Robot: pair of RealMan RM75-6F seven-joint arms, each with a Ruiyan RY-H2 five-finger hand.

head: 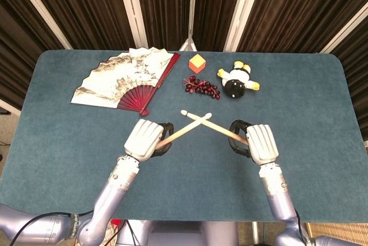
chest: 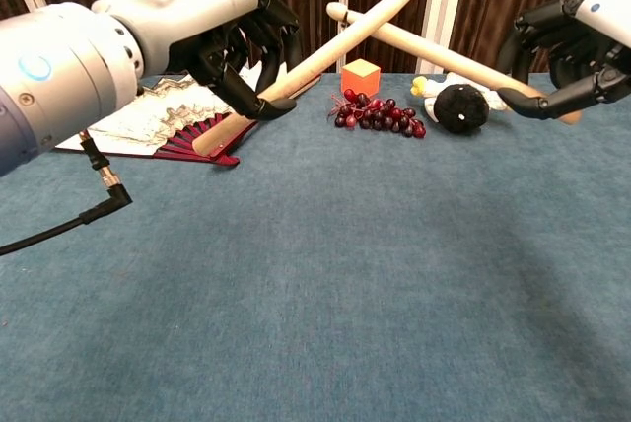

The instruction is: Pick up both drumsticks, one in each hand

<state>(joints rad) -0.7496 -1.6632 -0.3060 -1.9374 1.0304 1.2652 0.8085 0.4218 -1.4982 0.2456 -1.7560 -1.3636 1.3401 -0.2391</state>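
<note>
Two pale wooden drumsticks are lifted above the blue table and cross each other in an X. My left hand (head: 145, 139) (chest: 212, 33) grips the left drumstick (head: 187, 129) (chest: 340, 37), whose tip points up and to the right. My right hand (head: 259, 142) (chest: 577, 42) grips the right drumstick (head: 207, 123) (chest: 434, 50), whose tip points up and to the left. The sticks cross near their tips, midway between the hands. Each stick's butt end sticks out past the fingers.
Along the back of the table (head: 322, 85) lie an open paper fan with red ribs (head: 126, 78) (chest: 168, 111), an orange cube (head: 197, 62) (chest: 361, 76), a bunch of dark grapes (head: 201, 87) (chest: 380, 114) and a black-and-white plush toy (head: 238, 80) (chest: 463, 105).
</note>
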